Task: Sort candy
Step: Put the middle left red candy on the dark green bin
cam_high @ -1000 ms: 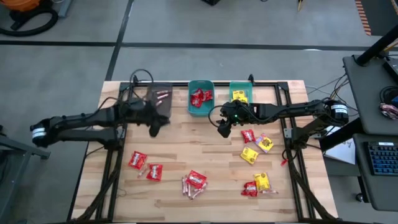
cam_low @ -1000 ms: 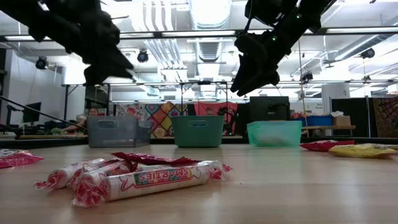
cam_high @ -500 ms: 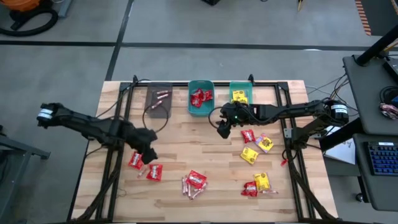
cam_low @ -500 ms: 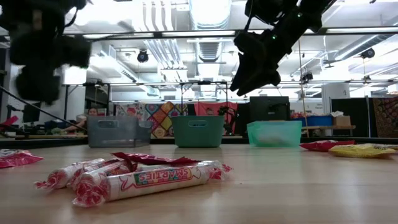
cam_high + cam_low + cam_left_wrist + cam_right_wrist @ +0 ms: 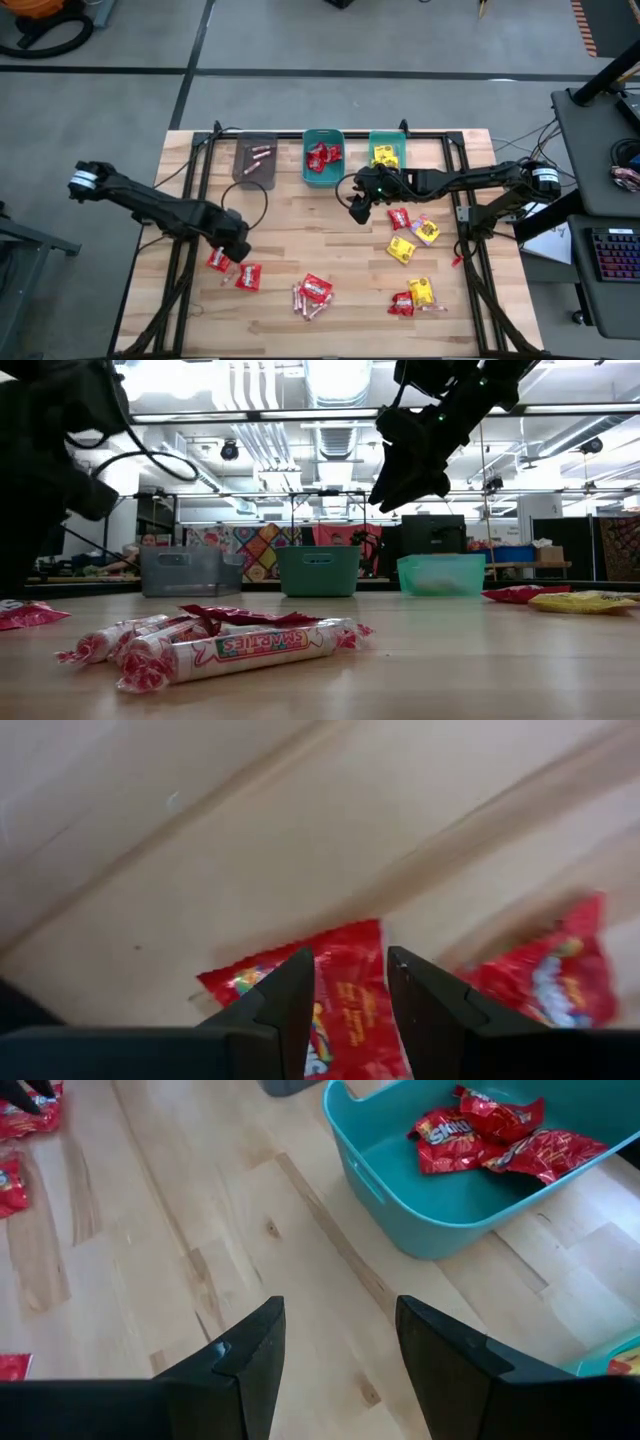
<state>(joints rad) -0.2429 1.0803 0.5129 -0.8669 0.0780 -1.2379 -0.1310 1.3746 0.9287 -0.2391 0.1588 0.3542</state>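
Observation:
Candy lies scattered on the wooden table [image 5: 300, 235]: two red packets [image 5: 220, 258] [image 5: 248, 277] at the left, and a red packet on pinkish rolls [image 5: 310, 295] near the front. More red and yellow packets [image 5: 401, 249] lie at the right. My left gripper [image 5: 232, 242] points down, open, just above the leftmost red packet [image 5: 350, 1005], which shows between its fingers [image 5: 295, 995]. I cannot tell whether they touch it. My right gripper [image 5: 358, 210] hangs open in the air in front of the teal bin [image 5: 450, 1220], with nothing between its fingers.
Three bins stand along the far edge. The grey one [image 5: 255, 160] holds pinkish sticks, the teal one [image 5: 322, 158] red packets, and the green one [image 5: 386, 150] yellow packets. Black frame rails [image 5: 185, 260] run down both table sides. Bare wood lies between the arms.
My left gripper has swung from beside the grey bin toward the table's near left, come down and tipped to point straight down over the leftmost red packet. Its fingers have stayed open. No candy has moved.

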